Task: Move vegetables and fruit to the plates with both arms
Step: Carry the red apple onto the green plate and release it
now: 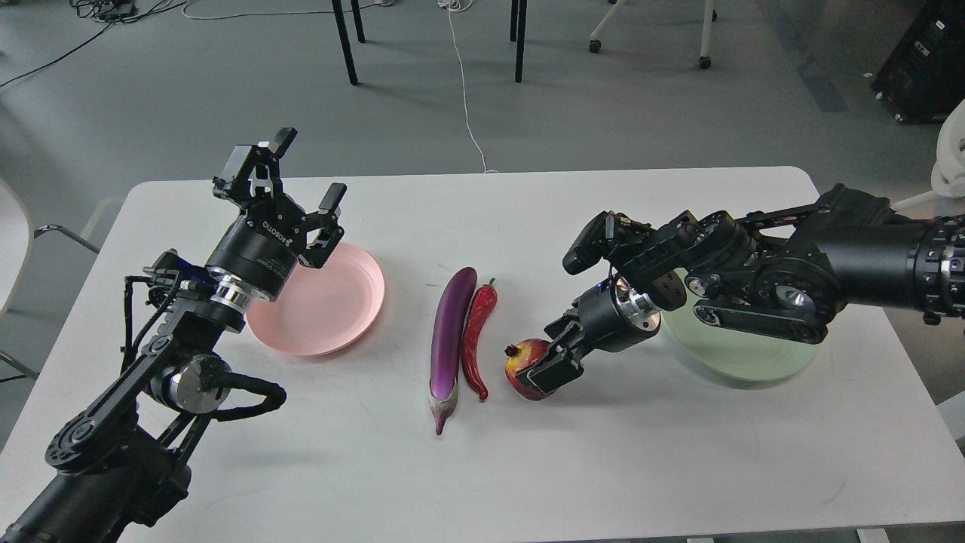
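The purple eggplant point(448, 332) and the red chili point(476, 339) lie side by side at the table's middle. The dark-red pomegranate point(522, 360) sits just right of them. My right gripper point(543, 360) is down at the pomegranate with its fingers still spread, one on either side of the fruit's right part. The mint green plate point(746, 354) lies behind my right arm. The yellow-green fruit is hidden by that arm. My left gripper point(309, 170) is open and empty, raised above the back left of the bare pink plate point(332, 317).
The white table point(603, 467) reaches to all sides of the objects. Chair and table legs point(343, 41) and a white cable point(467, 98) are on the floor beyond the far edge. A chair point(15, 249) stands off the left edge.
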{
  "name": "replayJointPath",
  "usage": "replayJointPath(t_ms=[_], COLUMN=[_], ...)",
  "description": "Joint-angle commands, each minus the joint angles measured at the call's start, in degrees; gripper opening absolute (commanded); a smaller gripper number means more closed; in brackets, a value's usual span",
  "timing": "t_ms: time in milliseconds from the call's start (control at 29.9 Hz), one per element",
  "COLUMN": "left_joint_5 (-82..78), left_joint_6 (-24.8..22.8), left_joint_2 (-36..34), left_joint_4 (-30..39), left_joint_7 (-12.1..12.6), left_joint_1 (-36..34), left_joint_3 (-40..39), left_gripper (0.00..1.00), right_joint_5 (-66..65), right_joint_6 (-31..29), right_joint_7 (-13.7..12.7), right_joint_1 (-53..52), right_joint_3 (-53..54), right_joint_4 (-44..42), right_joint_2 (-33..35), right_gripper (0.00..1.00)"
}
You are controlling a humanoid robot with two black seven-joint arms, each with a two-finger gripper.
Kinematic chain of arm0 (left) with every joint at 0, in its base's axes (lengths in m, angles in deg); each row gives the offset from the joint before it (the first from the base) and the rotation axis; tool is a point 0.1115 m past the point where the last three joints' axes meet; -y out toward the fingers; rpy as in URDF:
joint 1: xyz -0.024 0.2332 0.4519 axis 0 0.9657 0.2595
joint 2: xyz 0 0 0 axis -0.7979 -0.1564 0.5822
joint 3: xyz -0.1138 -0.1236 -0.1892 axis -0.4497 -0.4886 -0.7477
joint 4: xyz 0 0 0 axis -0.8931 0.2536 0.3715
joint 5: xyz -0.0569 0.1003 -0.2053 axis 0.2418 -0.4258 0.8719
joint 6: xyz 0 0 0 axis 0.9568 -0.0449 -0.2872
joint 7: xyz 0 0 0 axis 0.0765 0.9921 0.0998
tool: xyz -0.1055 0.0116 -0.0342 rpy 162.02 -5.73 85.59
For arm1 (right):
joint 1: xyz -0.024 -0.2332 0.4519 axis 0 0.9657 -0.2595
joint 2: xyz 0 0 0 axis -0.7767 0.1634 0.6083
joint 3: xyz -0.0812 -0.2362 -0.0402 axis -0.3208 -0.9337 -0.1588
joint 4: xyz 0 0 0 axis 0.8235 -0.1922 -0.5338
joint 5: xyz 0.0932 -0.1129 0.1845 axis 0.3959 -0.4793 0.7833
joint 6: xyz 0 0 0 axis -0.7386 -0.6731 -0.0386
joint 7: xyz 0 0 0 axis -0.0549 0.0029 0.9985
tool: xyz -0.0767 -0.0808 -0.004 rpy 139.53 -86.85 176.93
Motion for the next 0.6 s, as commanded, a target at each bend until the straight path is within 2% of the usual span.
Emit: replayJointPath(t_ms=[0,100,201,334,435,569], left_joint_5=[0.04,0.04,0.04,0.04,0.04,0.04], left_joint_6=[0.0,0.0,0.0,0.0,0.0,0.0], left_joint_2=[-0.12,-0.03,-0.12,0.06,0.23,0.23], left_joint_4=[0.07,0.07,-0.02,-0.02,-0.02,0.07], left_joint_7=[0.0,0.0,0.0,0.0,0.0,0.0], left_joint_1=[-0.08,0.01,0.01,0.01,0.01,0.01], left_joint_3=[-0.14,-0.14,-0.14,-0.14,-0.23,-0.23], left_gripper=[0.98,0.98,0.98,0.98,0.98,0.98], right_joint_5=[-0.03,-0.03,-0.03,-0.03,-0.03,0.05], right_joint_6=[0.47,0.48,0.48,0.48,0.48,1.0], right_joint_7=[0.0,0.0,0.0,0.0,0.0,0.0], right_joint_1=[0.09,0.09,0.0,-0.17,-0.09,-1.22], right_joint_3=[-0.83,-1.27,-2.5,-2.94,-3.03,-2.76], right_joint_4=[-1.28,-2.24,-3.12,-3.21,-3.13,-3.13], right_joint_2=[-1.35,-2.23,-2.76,-2.76,-2.68,-2.24], right_gripper=[0.92,0.89,0.73,0.62,0.46,0.45])
